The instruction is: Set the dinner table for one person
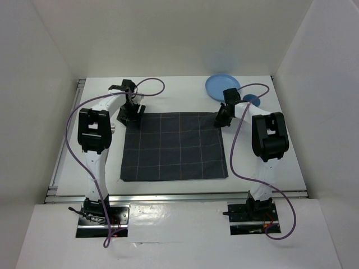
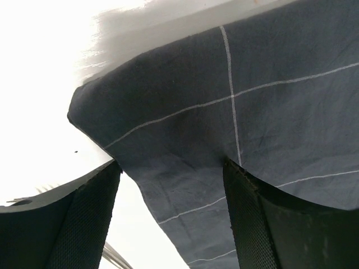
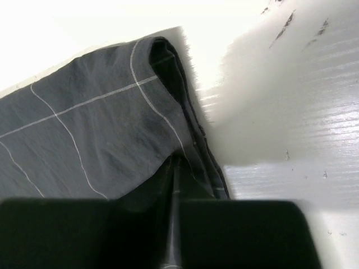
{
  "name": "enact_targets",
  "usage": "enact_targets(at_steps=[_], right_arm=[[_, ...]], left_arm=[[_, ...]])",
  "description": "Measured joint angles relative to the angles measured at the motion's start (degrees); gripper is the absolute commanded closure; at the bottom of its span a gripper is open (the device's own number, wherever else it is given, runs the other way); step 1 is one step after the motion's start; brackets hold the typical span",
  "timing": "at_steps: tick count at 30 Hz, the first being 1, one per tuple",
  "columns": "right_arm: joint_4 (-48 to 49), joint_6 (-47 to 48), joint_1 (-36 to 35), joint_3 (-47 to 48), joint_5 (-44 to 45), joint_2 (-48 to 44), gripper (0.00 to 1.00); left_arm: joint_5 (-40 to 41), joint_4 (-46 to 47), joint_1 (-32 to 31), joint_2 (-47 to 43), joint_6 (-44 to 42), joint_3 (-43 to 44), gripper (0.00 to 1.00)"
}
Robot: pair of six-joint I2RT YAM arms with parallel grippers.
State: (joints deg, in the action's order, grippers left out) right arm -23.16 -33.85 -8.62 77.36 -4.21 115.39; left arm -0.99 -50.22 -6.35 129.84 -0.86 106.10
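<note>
Top view: we see dinner table (image 1: 168, 92) filling white-walled enclosure, dark checked placemat (image 1: 174, 148) lying flat mid-table. Left gripper (image 1: 134, 114) at placemat's far-left corner, right gripper (image 1: 222, 119) at far-right corner, blue plate (image 1: 222, 87) just beyond.

Left wrist: we see jaws wide apart, nothing between, one finger (image 2: 84, 224) over bare tabletop, other over placemat.

Right wrist: we see jaws pressed together on bunched placemat edge, white tabletop alongside.

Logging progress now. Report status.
Left gripper open over far-left corner of placemat. Right gripper shut on its far-right corner. Blue plate on dinner table, far right, off placemat.
</note>
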Motion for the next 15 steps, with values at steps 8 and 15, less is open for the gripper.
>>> enact_targets(at_steps=[8, 15], right_arm=[[-4.57, 5.53, -0.50, 5.84, 3.26, -0.13, 0.49], [-7.85, 6.45, -0.50, 13.99, 4.59, -5.86, 0.40]], left_arm=[[0.31, 0.37, 0.00, -4.42, -0.33, -1.31, 0.07], [0.11, 0.20, 0.00, -10.14, -0.46, 0.37, 0.07]])
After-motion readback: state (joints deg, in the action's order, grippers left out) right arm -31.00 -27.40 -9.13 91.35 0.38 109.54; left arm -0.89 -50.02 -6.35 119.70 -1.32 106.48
